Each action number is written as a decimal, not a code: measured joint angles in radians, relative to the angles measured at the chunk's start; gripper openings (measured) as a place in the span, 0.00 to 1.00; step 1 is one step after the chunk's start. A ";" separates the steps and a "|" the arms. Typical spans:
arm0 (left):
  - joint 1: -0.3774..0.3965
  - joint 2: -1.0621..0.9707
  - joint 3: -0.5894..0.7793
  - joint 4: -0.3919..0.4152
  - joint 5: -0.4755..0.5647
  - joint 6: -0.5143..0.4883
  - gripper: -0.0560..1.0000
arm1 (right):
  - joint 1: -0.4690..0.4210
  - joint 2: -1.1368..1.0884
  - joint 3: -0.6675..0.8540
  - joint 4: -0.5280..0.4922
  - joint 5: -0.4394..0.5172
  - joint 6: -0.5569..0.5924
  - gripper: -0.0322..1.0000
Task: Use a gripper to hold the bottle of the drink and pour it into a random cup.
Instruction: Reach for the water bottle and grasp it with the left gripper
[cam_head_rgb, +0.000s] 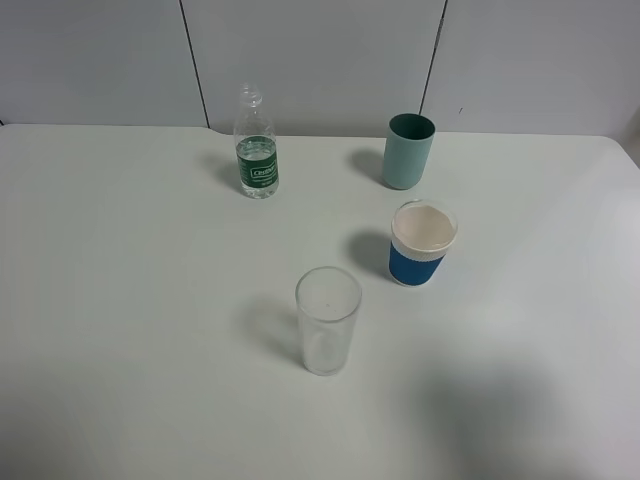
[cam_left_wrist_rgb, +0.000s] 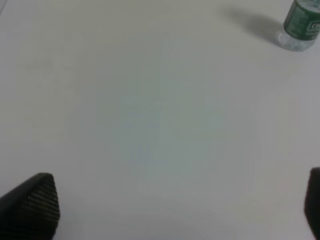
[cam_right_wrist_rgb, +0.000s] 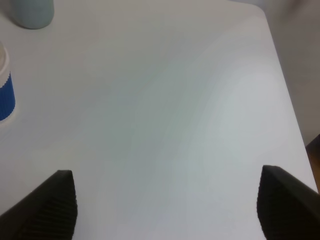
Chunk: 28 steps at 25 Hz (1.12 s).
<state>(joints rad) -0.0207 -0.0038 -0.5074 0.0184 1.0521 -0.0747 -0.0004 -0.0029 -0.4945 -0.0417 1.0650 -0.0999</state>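
Note:
The bottle of the drink (cam_head_rgb: 256, 142), clear with a green label, stands upright at the back of the white table (cam_head_rgb: 120, 300). Its base (cam_left_wrist_rgb: 300, 26) shows at the edge of the left wrist view. The cup (cam_head_rgb: 422, 243), white with a blue band, stands right of centre; its side (cam_right_wrist_rgb: 5, 95) appears in the right wrist view. My left gripper (cam_left_wrist_rgb: 180, 205) is open over bare table, far from the bottle. My right gripper (cam_right_wrist_rgb: 167, 202) is open too, with nothing between its fingers. Neither gripper appears in the exterior high view.
A plain teal cup (cam_head_rgb: 408, 150) stands at the back behind the blue-banded cup, also seen as the teal cup (cam_right_wrist_rgb: 31, 12) in the right wrist view. A tall clear glass (cam_head_rgb: 327, 320) stands near the middle front. The table's right edge (cam_right_wrist_rgb: 285, 95) is close to my right gripper.

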 joint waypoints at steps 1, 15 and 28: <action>0.000 0.000 0.000 0.000 0.000 0.000 1.00 | 0.000 0.000 0.000 0.000 0.000 0.000 0.75; 0.000 0.000 0.000 0.000 0.000 0.000 1.00 | 0.000 0.000 0.000 0.000 0.000 0.000 0.75; 0.000 0.000 0.000 0.000 0.000 0.000 1.00 | 0.000 0.000 0.000 0.000 0.000 0.000 0.75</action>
<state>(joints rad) -0.0207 -0.0038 -0.5074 0.0184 1.0521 -0.0747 -0.0004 -0.0029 -0.4945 -0.0417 1.0650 -0.0999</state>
